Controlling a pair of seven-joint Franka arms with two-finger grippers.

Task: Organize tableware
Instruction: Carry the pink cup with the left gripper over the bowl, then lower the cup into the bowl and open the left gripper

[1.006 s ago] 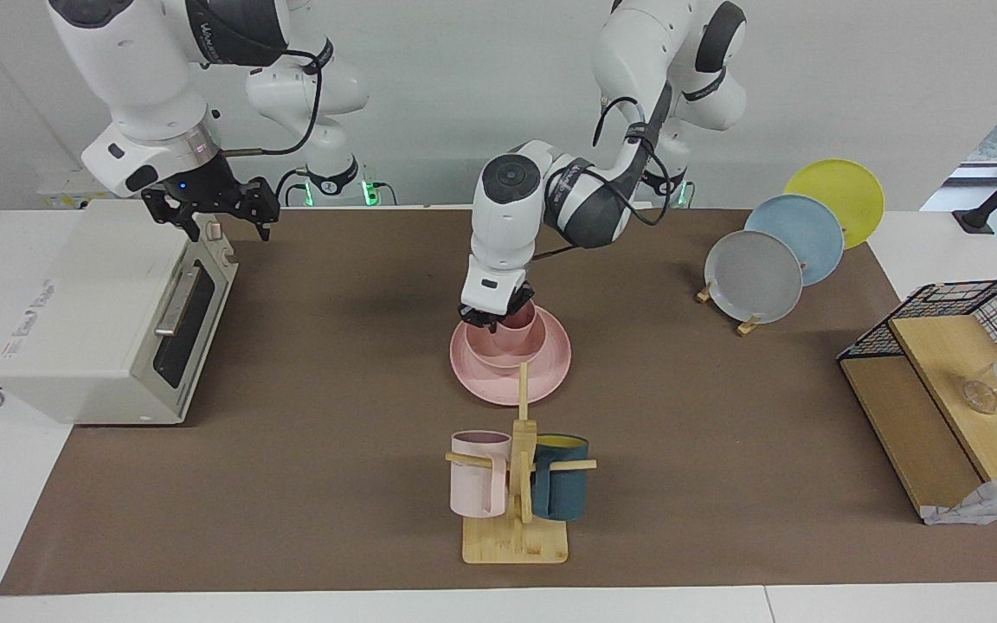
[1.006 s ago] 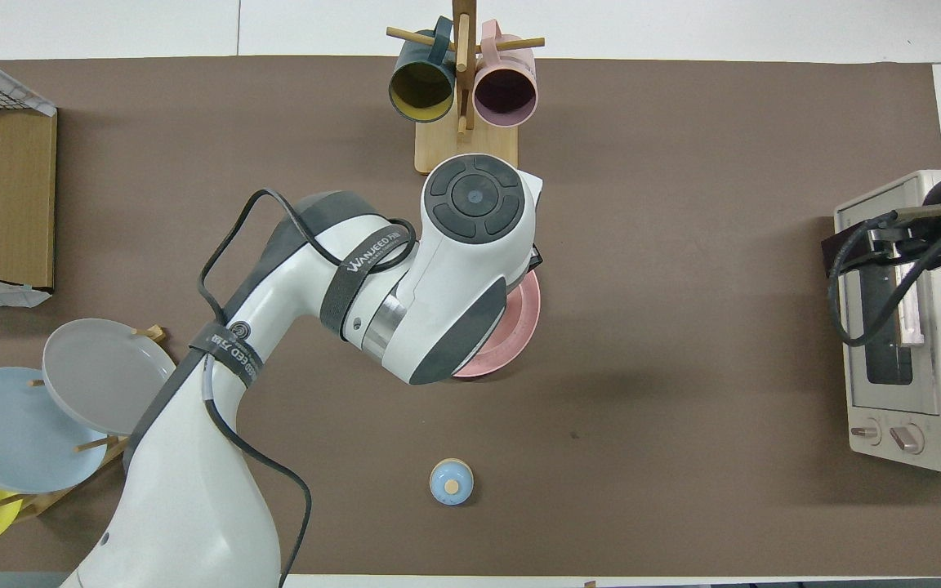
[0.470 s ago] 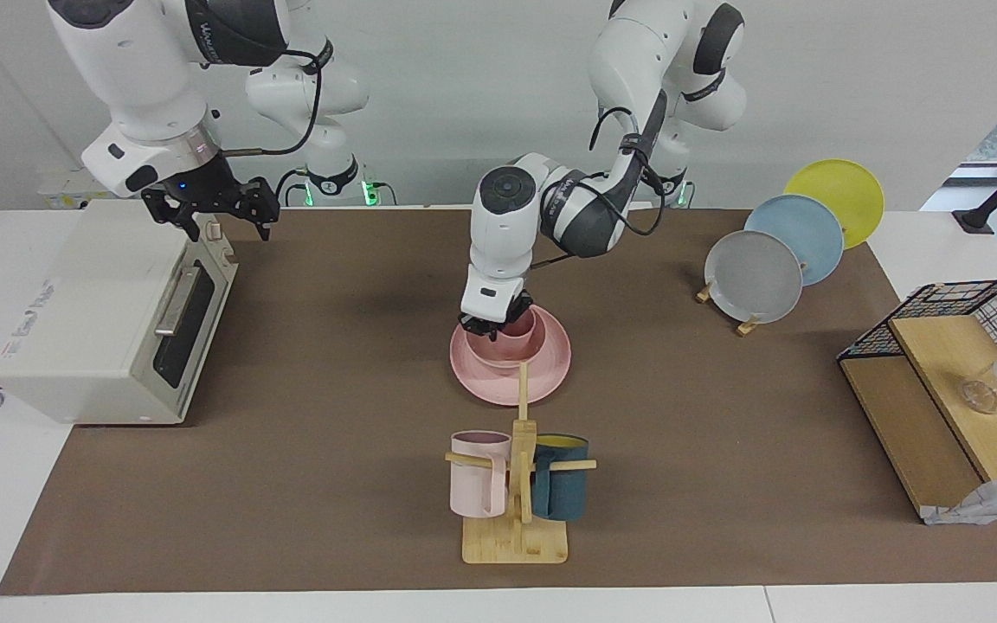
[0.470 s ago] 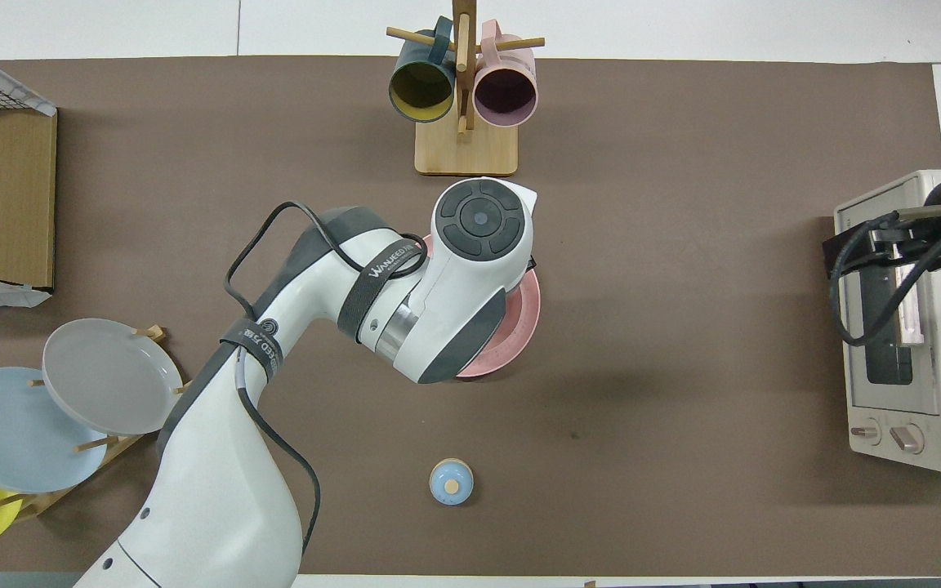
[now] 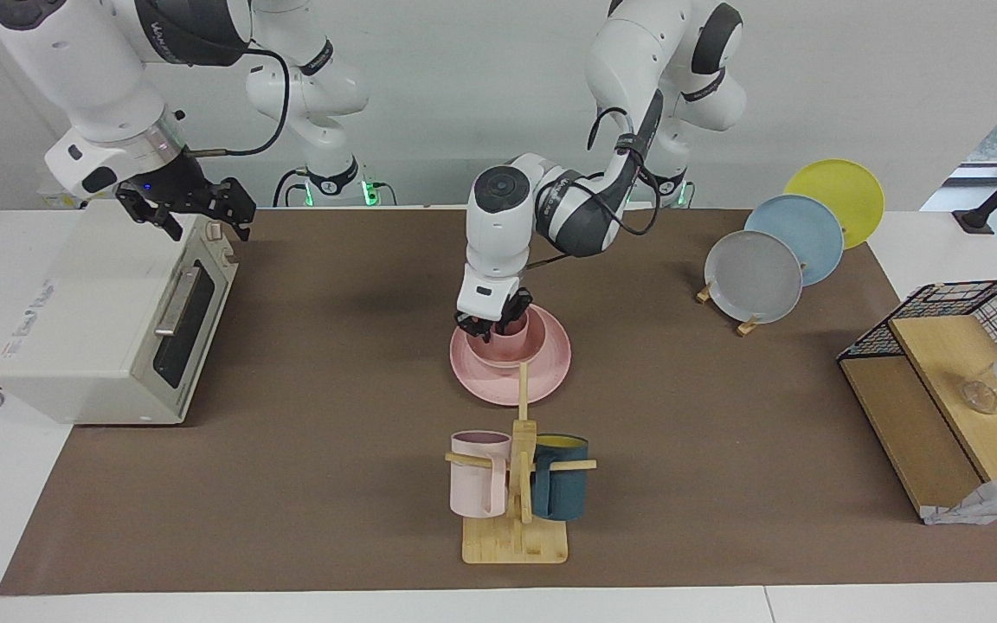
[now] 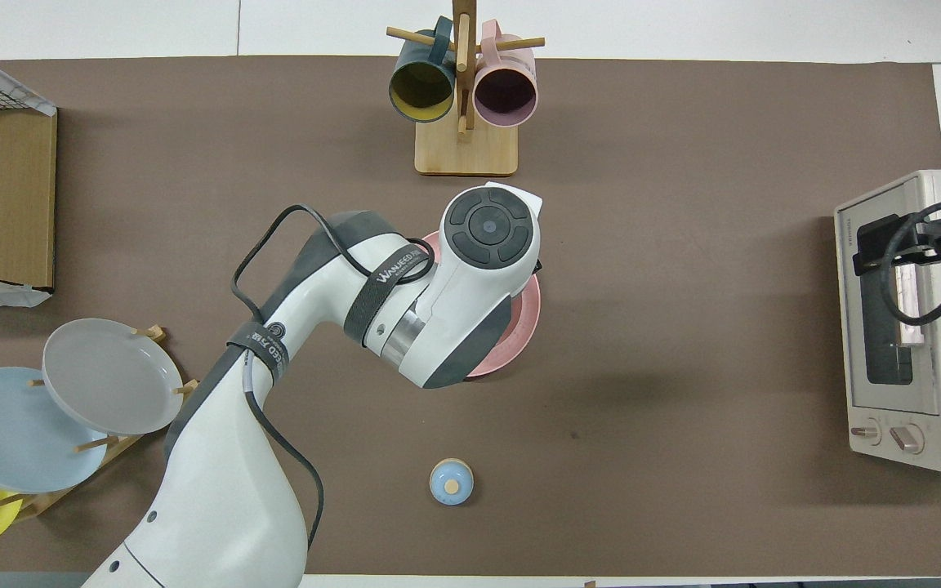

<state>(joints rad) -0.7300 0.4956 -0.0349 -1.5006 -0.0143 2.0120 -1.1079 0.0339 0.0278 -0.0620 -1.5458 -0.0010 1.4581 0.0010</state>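
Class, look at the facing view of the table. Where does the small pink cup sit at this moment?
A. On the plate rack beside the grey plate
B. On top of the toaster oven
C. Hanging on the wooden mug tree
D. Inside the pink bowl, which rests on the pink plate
D: the pink cup stands in the pink bowl, which sits on the pink plate, with the left gripper at the cup.

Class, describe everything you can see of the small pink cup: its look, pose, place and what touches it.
The pink cup is small, matte, handleless and slightly tapered, and looks like plastic or ceramic. It stands upright, mouth up, inside the pink bowl, which sits on the pink plate mid-table. The left gripper is down at its rim, one of the fingers apparently inside the mouth. In the overhead view the arm hides it.
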